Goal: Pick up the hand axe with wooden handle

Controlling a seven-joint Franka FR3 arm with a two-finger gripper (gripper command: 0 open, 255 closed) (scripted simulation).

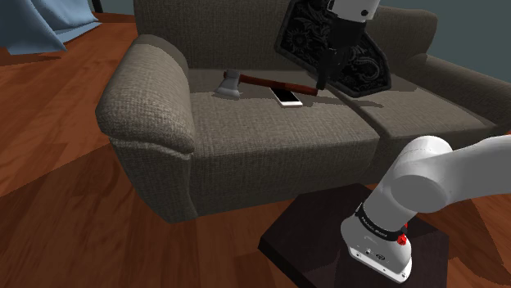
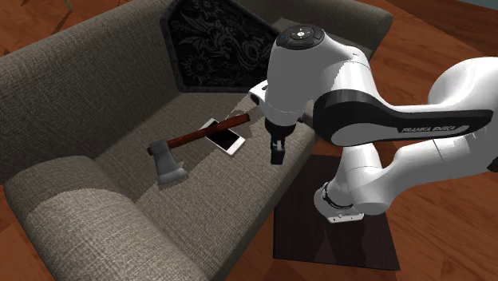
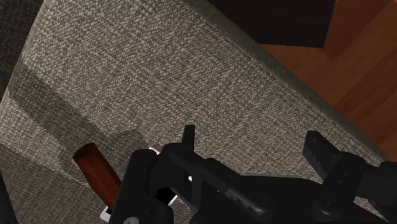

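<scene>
While its fingers (image 3: 189, 137) stand apart and empty, hand (image 3: 252, 137) over sofa seat (image 1: 270, 135), near handle end of axe (image 2: 194, 139)

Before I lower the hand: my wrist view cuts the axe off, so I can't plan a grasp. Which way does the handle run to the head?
Observer: The axe lies flat on the sofa seat. Its grey head is at the end toward the armrest, away from the gripper.
Operator: Anything beside it?
Observer: A white phone lies against the handle, on the seat-front side.
Operator: And behind it?
Observer: A dark patterned cushion stands just behind the handle's free end.
</scene>
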